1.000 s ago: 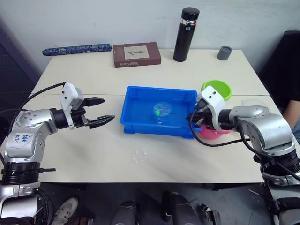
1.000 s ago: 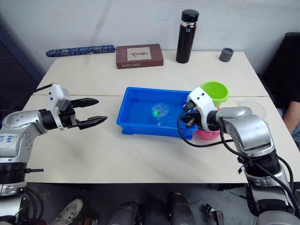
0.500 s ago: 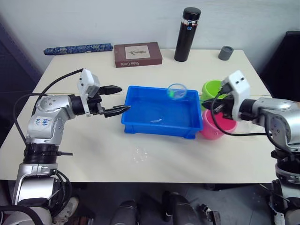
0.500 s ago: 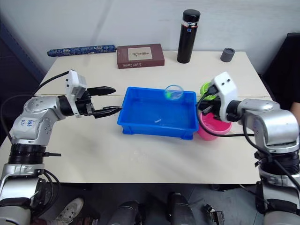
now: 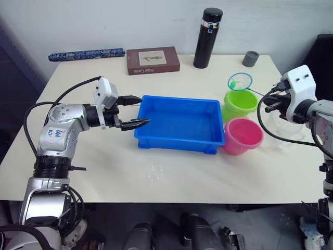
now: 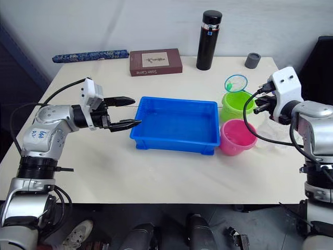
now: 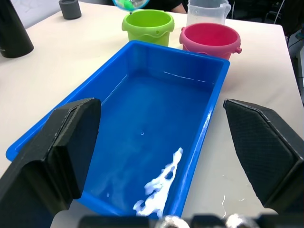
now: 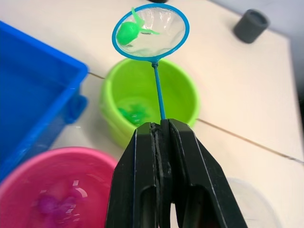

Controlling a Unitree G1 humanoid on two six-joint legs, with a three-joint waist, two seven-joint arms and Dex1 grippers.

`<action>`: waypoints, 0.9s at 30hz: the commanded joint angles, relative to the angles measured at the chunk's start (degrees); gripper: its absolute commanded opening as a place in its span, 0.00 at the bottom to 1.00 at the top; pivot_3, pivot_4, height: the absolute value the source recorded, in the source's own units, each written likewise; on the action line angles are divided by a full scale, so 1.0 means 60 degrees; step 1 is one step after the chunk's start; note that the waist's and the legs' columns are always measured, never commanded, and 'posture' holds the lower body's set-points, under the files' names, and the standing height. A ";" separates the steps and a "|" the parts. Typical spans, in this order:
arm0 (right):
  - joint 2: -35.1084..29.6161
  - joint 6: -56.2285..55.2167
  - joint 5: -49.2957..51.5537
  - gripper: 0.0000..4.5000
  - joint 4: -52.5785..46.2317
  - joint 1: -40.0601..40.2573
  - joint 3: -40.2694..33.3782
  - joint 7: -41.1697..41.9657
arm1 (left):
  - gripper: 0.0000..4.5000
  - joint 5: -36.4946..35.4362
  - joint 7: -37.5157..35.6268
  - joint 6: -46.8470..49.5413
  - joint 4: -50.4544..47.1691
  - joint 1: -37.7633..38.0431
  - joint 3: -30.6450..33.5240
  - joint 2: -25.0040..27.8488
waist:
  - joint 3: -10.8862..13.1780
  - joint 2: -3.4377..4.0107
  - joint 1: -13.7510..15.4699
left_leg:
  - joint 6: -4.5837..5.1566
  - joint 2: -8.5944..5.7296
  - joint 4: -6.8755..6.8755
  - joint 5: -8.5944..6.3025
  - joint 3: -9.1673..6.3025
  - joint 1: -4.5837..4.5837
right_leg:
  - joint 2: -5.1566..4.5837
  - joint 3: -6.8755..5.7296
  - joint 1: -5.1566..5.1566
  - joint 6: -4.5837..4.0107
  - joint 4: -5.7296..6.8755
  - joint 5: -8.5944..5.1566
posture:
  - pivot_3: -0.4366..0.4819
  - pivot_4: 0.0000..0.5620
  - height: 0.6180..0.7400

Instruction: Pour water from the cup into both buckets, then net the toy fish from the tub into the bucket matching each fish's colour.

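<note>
My right gripper [image 8: 160, 128] is shut on the thin handle of the net [image 5: 240, 81]. The blue-rimmed hoop hangs above the far side of the green bucket [image 5: 239, 104] with a green toy fish [image 8: 127, 33] lying in it. More green fish [image 8: 133, 113] sit in that bucket's water. The pink bucket [image 5: 243, 135] stands just in front and holds pink fish [image 8: 47, 205]. The blue tub [image 5: 179, 125] holds water. My left gripper [image 5: 144, 110] is open at the tub's left end, well above its rim. The clear cup [image 7: 209, 12] stands to the right of the pink bucket.
Along the table's back edge stand a black flask [image 5: 207, 37], a small grey cup [image 5: 250, 58], a brown book [image 5: 152, 60] and a long blue patterned roll [image 5: 86, 54]. Water drops [image 5: 155, 173] lie on the table in front of the tub.
My right gripper has carried the net with the green fish from the tub's far rim rightwards to above the green bucket. My left gripper has edged closer to the tub's left end.
</note>
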 commanded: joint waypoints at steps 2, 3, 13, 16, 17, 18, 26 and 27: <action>-0.0420 -0.0844 -0.0603 0.00 0.0213 0.0256 0.0012 -0.0211 | 0.99 -0.0096 0.0001 -0.0036 -0.0335 0.0100 0.0182 0.0023 | 0.0000 0.0000 0.0009 | 0.0001 0.0000 0.0000 0.0000 0.0000 0.0000 | 0.0000 0.0000 0.0001 0.0000 0.0000 0.0000 | 0.48 0.27 1.00; -0.0447 -0.0910 -0.0624 0.00 0.0242 0.0336 -0.0015 -0.0185 | 0.99 -0.0101 0.0009 -0.0030 -0.0356 0.0123 0.0193 0.0029 | 0.0000 0.0000 0.0011 | 0.0001 -0.0001 0.0000 0.0001 0.0001 0.0000 | 0.0000 0.0000 0.0001 0.0000 0.0000 0.0000 | 0.48 0.27 1.00; -0.0941 -0.0993 -0.0706 0.00 -0.0858 0.1651 -0.0382 -0.0058 | 0.99 -0.0073 0.0000 -0.0023 -0.0293 0.0081 0.0163 0.0020 | 0.0000 0.0000 0.0008 | 0.0002 0.0001 0.0000 0.0001 0.0001 0.0000 | 0.0000 0.0001 0.0002 0.0000 0.0000 0.0000 | 0.48 0.27 1.00; -0.1042 -0.1411 -0.1235 0.00 -0.0998 0.1819 -0.0040 -0.0381 | 0.99 -0.0039 -0.0022 -0.0047 -0.0193 -0.0011 0.0121 -0.0009 | 0.0000 0.0000 0.0008 | 0.0002 0.0002 0.0000 0.0001 0.0000 0.0001 | 0.0001 0.0000 0.0001 0.0000 0.0000 0.0000 | 0.48 0.27 1.00; -0.1082 -0.1647 -0.1471 0.00 -0.1031 0.1837 0.0122 -0.0481 | 0.99 -0.0035 -0.0025 -0.0048 -0.0184 -0.0023 0.0113 -0.0015 | 0.0000 0.0000 0.0008 | 0.0002 0.0001 0.0000 0.0001 0.0000 0.0000 | 0.0001 0.0001 0.0001 0.0000 0.0000 0.0000 | 0.48 0.27 1.00; -0.1154 -0.1930 -0.1765 0.00 -0.1074 0.1884 0.0326 -0.0568 | 0.99 -0.0032 -0.0031 -0.0052 -0.0170 -0.0029 0.0111 -0.0015 | 0.0000 0.0000 0.0007 | 0.0002 0.0000 0.0000 0.0001 0.0001 0.0001 | 0.0000 0.0002 0.0002 0.0000 0.0000 0.0000 | 0.48 0.27 1.00; -0.2004 -0.4406 -0.4180 0.00 -0.1554 0.2752 0.1511 -0.0908 | 0.99 -0.0056 -0.0093 -0.0094 -0.0149 -0.0077 0.0107 -0.0049 | 0.0000 0.0000 0.0010 | 0.0002 -0.0002 -0.0003 0.0001 0.0003 0.0001 | 0.0003 0.0001 0.0002 0.0000 -0.0002 0.0000 | 0.48 0.27 1.00; -0.2115 -0.4641 -0.4492 0.00 -0.1567 0.2828 0.1612 -0.0950 | 0.99 -0.0059 -0.0097 -0.0093 -0.0155 -0.0073 0.0108 -0.0053 | 0.0000 0.0000 0.0015 | 0.0003 -0.0004 -0.0003 0.0002 0.0005 0.0002 | 0.0002 0.0002 0.0002 0.0000 -0.0001 0.0000 | 0.48 0.27 1.00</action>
